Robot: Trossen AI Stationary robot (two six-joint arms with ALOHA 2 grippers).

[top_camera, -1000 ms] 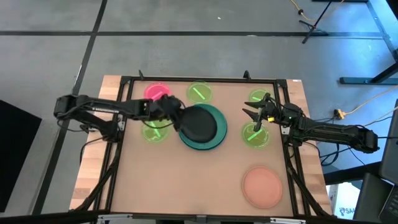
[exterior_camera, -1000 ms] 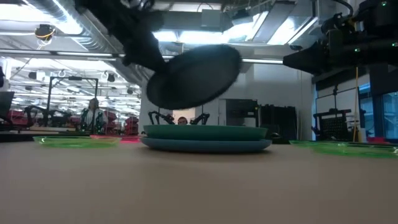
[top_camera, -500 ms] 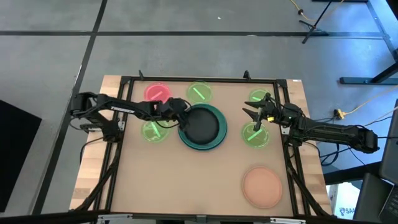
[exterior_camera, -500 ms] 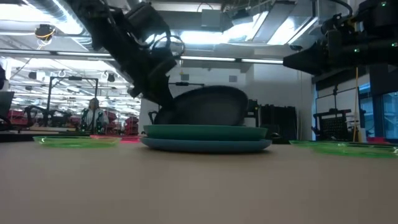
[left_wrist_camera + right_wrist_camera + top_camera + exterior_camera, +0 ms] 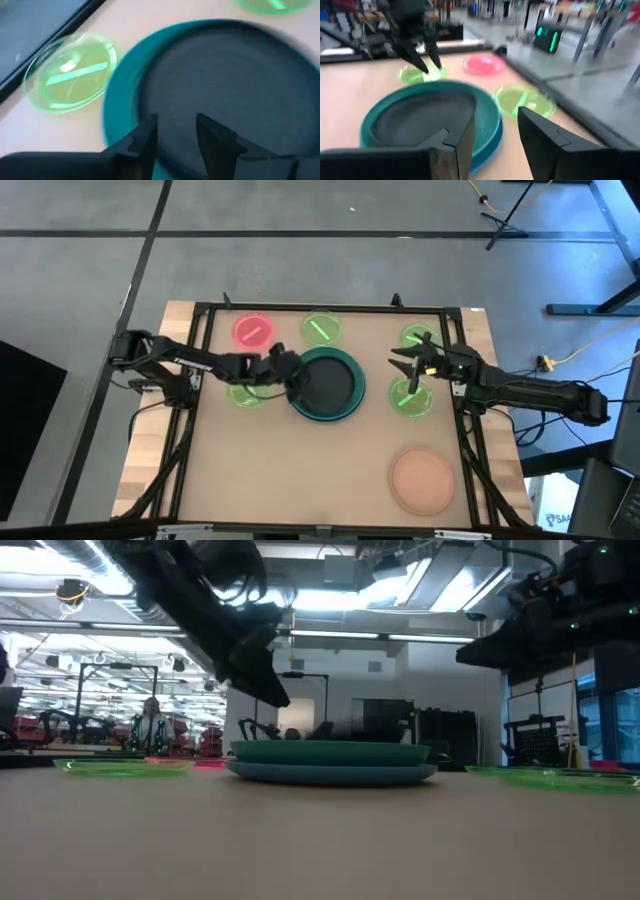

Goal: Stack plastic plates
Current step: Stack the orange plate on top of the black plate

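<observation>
Now the round peach plastic plate (image 5: 421, 479) is lying alone at the near right corner of the pale worktop (image 5: 300, 470), well apart from everything else and not yet stacked. Farther in, at the middle, the medium black plastic plate (image 5: 325, 383) is lying flat inside the large teal plastic plate (image 5: 352, 389), which in turn is sitting on the large blue plastic plate (image 5: 330, 774); half a second ago the black one was hanging tilted just above the teal rim, so this stacking step looks finished. The left claw (image 5: 291, 377) is just above the stack's left edge with its fingers (image 5: 145, 140) parted narrowly and holding nothing. On the right, the right claw (image 5: 402, 364) is hovering with fingers partly open and empty, just beside a small bright green plastic plate (image 5: 411, 399). Another green plate (image 5: 247, 393) is lying left of the stack under the left arm. Farthest back, a small translucent pink-red plate (image 5: 252, 330) and two more green ones (image 5: 320, 329) (image 5: 417, 336) are waiting along the far edge. By my judgement, the peach plate comes next, then the small ones.
</observation>
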